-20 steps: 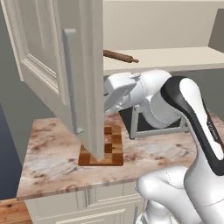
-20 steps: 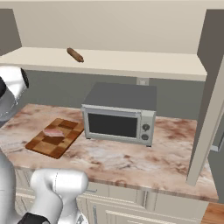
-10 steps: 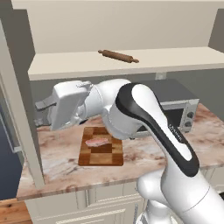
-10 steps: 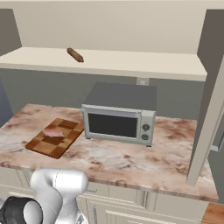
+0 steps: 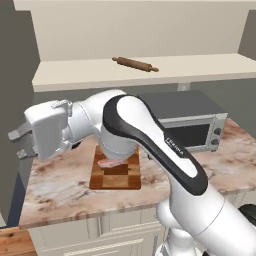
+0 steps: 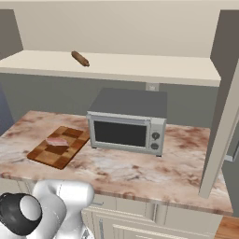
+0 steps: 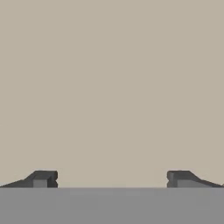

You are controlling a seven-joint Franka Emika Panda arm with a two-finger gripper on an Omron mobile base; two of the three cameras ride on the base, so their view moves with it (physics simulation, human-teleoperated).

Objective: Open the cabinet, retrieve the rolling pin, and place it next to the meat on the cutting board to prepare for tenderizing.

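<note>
Claw spread wide and empty, pin lying up on the open cabinet shelf.

Nearest, the gripper (image 5: 20, 142) is hanging out past the counter's (image 6: 140, 170) left end, jaws wide apart, facing a plain beige surface. Behind the arm, the meat (image 6: 57, 141) is lying on the board (image 6: 60, 147), left of the toaster oven (image 6: 128, 121). Farthest, the pin (image 5: 135, 64) is resting on the cabinet (image 6: 140, 70) shelf, above the oven.

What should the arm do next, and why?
Probably swing up and right toward the rolling pin. The cabinet is open, the pin lies alone on its shelf, and the gripper is open and empty, low at the left, pointing away from it. The meat waits on the cutting board.
</note>
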